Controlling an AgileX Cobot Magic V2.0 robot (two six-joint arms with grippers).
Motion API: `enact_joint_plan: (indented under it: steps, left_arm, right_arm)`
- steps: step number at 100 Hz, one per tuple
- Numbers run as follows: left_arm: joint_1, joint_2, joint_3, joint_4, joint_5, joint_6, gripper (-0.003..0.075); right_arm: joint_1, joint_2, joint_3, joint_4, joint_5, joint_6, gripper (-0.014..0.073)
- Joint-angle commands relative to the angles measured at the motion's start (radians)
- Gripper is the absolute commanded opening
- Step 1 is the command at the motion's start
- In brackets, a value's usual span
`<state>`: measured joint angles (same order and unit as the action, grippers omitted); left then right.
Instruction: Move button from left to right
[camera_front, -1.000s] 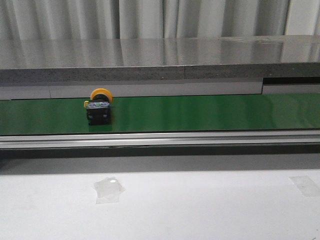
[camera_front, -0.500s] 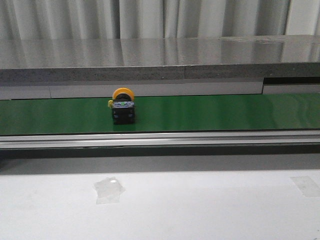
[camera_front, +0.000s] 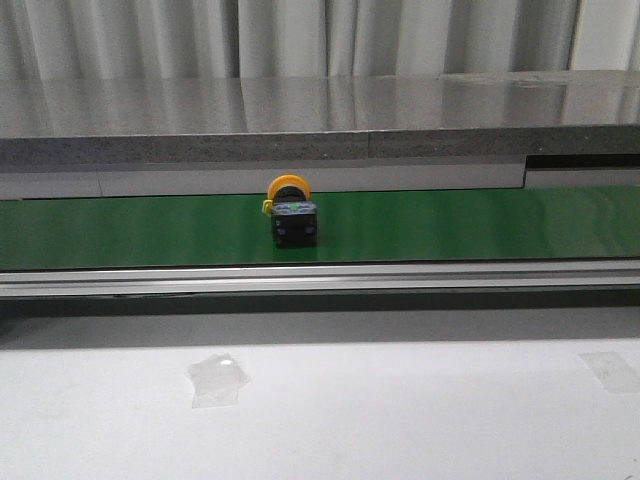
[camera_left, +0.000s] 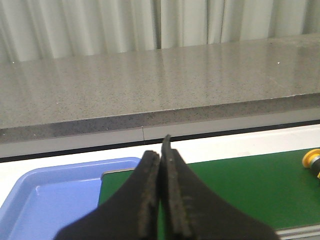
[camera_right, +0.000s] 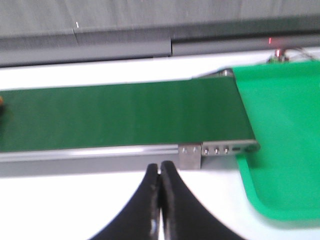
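1. Front view: the button (camera_front: 292, 222) on the green conveyor belt (camera_front: 450, 222), a little left of the belt's middle, black body toward the near side and yellow-orange ring at the far end, beside the belt's far edge. Tiny bluish-green marks on the top of the black body. Silver rail (camera_front: 400, 277) along the near edge of the belt. Grey stone-like counter (camera_front: 320, 115) behind the belt, pale curtain (camera_front: 300, 35) behind that. White bench (camera_front: 400, 410) in the foreground, with a patch of clear tape (camera_front: 217, 379) left of centre and another (camera_front: 612, 370) at the far right. Neither hand visible here.

2. Left wrist view: left hand (camera_left: 161, 157) dark, both fingers pressed together with hardly a slit between them, nothing held. Tips above the left end of the belt (camera_left: 240, 180). Blue tray (camera_left: 45, 195) just left of that belt end. Only the yellow ring end of the button (camera_left: 312, 160) visible, at the picture's right edge, well apart from the hand. Grey counter (camera_left: 150, 85) beyond.

3. Right wrist view (somewhat blurred): right hand (camera_right: 160, 172) likewise closed tight, fingers touching, empty. Tips over the white bench (camera_right: 60, 210), near side of the rail (camera_right: 100, 152). Right end of the belt (camera_right: 125, 115) ahead, bolted end bracket (camera_right: 215, 149) at its near corner. Green tray (camera_right: 280, 130) just right of the belt end.
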<state>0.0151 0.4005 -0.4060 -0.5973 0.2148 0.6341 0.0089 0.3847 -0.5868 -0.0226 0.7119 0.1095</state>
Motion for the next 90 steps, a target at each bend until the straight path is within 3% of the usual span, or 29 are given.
enact_joint_plan:
  steps: [1, 38, 50, 62, 69, 90]
  left_arm:
    - [-0.008, 0.007, -0.027, -0.018, -0.077, -0.005, -0.0020]
    - [-0.008, 0.007, -0.027, -0.018, -0.072, -0.005, -0.0020]
    - [-0.008, 0.007, -0.027, -0.018, -0.071, -0.005, -0.0020]
    - [-0.008, 0.007, -0.027, -0.018, -0.071, -0.005, -0.0020]
    - [-0.008, 0.007, -0.027, -0.018, -0.071, -0.005, -0.0020]
    - [-0.008, 0.007, -0.027, -0.018, -0.071, -0.005, -0.0020]
  right_arm:
    - [-0.001, 0.087, -0.091, -0.005, -0.003, -0.004, -0.0068]
    - [-0.001, 0.233, -0.132, 0.008, -0.009, -0.004, -0.0043]
    - [-0.001, 0.233, -0.129, 0.032, -0.005, -0.004, 0.0142]
    - [-0.001, 0.233, -0.129, 0.053, -0.012, -0.004, 0.0496]
    - [-0.001, 0.233, -0.129, 0.056, -0.013, -0.004, 0.0647]
    - [-0.001, 0.270, -0.143, 0.078, -0.009, -0.034, 0.0602]
